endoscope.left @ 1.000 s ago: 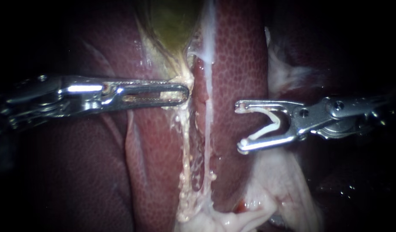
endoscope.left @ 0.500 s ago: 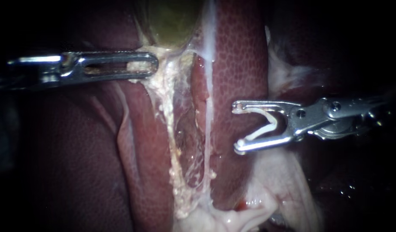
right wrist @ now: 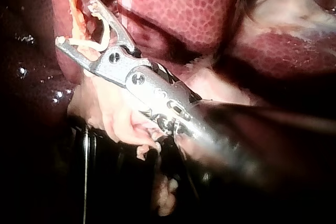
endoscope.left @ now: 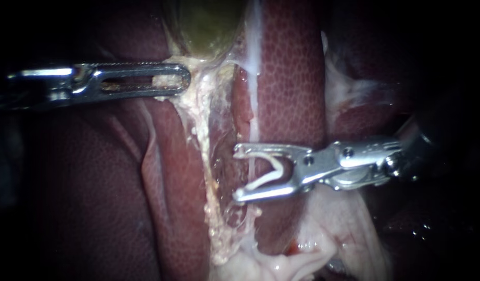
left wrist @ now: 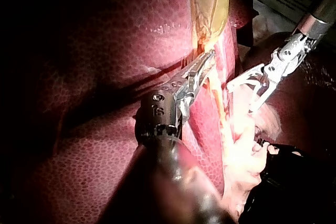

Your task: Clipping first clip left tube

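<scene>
Left instrument [endoscope.left: 184, 81]: enters from the left and lies level across the dark liver [endoscope.left: 289, 78], just under the greenish gallbladder [endoscope.left: 206, 26].
Left end effector: closed on pale tissue [endoscope.left: 167, 80] at the gallbladder's lower end. A bit of that tissue shows through its slot.
Right instrument [endoscope.left: 239, 174]: enters from the right, lower than the left one and well apart from it, pointing toward the strands between the liver lobes.
Right end effector: spread wide, carrying an open white clip [endoscope.left: 263, 178] with one leg along each half.
Left tube [endoscope.left: 215, 224]: the crumbly, pale yellow strand running down from the held tissue to the pale folds [endoscope.left: 281, 265] at the lower edge. In the endoscope view it lies just beyond the tips of the right end effector. The right wrist view shows it across the mouth, so I cannot tell whether it is inside.
Thin white tube [endoscope.left: 253, 78]: runs down beside the left tube, on the right instrument's side. It crosses the gap of the right end effector near the open tips, so it stands between the clip and the left tube.
Film [endoscope.left: 235, 208]: a thin, glistening sheet spans the two tubes, with a dark hollow behind it just beyond the open tips.
Surroundings: liver lobes flank the strands on both sides, with whitish fatty tissue under the right instrument.
</scene>
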